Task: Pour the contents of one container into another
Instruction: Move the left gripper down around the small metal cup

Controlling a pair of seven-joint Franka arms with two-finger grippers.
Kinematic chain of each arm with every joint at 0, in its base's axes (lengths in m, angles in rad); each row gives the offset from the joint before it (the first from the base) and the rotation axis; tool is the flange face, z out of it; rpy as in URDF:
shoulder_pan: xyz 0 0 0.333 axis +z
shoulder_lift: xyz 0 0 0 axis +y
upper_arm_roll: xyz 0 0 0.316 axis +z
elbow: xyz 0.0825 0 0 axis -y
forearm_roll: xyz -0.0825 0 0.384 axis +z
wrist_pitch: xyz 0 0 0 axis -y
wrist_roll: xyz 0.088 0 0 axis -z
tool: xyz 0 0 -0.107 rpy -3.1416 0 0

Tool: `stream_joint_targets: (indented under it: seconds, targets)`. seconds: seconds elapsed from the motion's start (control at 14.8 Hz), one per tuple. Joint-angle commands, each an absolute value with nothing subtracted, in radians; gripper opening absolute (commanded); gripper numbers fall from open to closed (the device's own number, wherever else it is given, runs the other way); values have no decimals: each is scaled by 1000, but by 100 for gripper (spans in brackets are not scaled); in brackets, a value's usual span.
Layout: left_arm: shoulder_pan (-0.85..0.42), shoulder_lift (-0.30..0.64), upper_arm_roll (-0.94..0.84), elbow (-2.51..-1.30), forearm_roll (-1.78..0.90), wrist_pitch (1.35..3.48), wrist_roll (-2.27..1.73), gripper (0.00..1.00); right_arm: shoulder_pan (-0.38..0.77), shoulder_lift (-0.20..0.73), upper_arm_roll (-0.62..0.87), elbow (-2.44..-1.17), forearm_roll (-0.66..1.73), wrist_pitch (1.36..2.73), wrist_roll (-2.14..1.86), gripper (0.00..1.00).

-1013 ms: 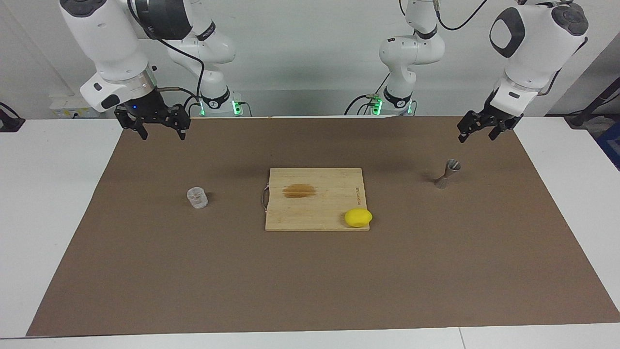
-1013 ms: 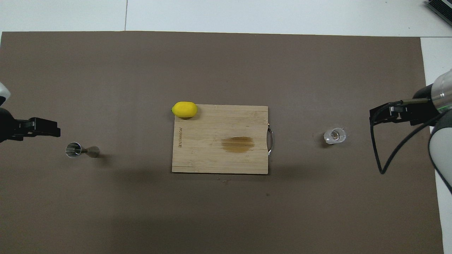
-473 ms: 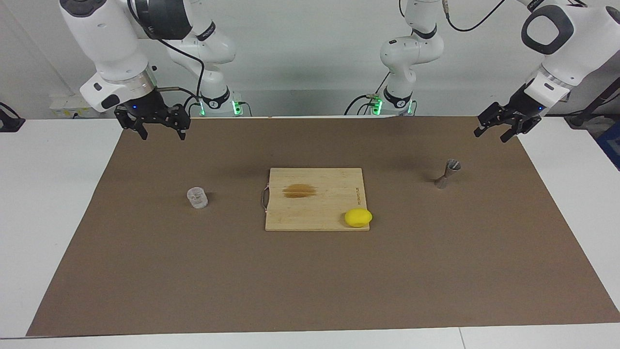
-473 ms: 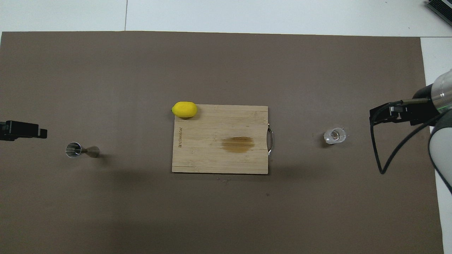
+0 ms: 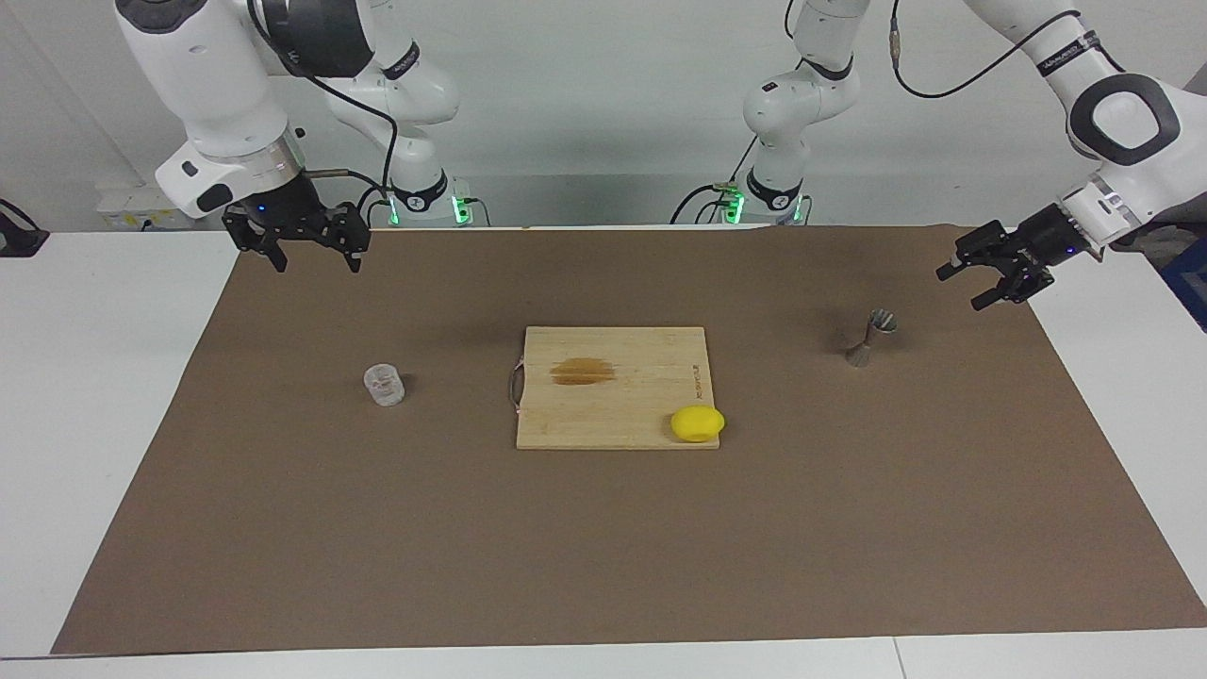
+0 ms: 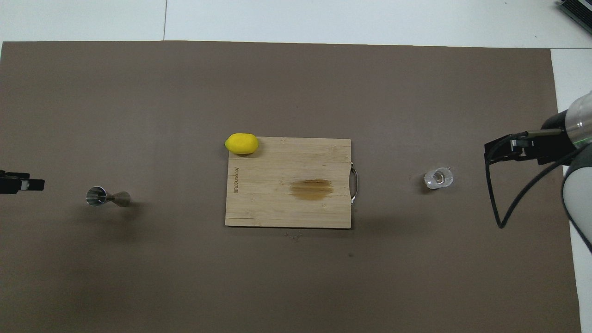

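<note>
Swinging: I moved left gripper (image 5: 988, 274), jaws apart, outward beside jigger (image 5: 870, 338) at its counter end.
Right gripper (image 5: 304, 247): waited apart, empty.
Tumbler (image 5: 384, 385): untouched, nothing poured.

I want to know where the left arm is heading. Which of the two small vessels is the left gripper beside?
The metal jigger: the open left gripper hangs beside it at the left arm's end. The glass tumbler stands past the cutting board, toward the right arm's end.
</note>
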State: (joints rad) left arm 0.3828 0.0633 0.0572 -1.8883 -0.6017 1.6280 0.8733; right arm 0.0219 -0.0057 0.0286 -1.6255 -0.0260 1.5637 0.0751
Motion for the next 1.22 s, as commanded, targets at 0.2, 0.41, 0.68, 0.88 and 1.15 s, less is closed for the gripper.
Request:
stream_joint_targets:
  seconds: [0.2,0.41,0.68,0.88,1.15]
  targets:
    - [543,300,46,-1787,-796,1476,1293,100,6,-26,31,-1644,-11,1566,58,100]
    - [574,354,44,-1813,-841,1474,1458,100,6,-26,29,-1644,-11,1566,58,100]
    - [617,448,43,-1827,-925,1401,1731,100,6,-26,31,-1644,-11,1566,58,100]
    - [630,482,40,-1842,-985,1269,1853,100,6,-26,31,-1644,-11,1566,60,100]
    - [600,474,35,-1909,-1020,1258,2101,100,6,-26,31,-1646,-11,1568,60,100]
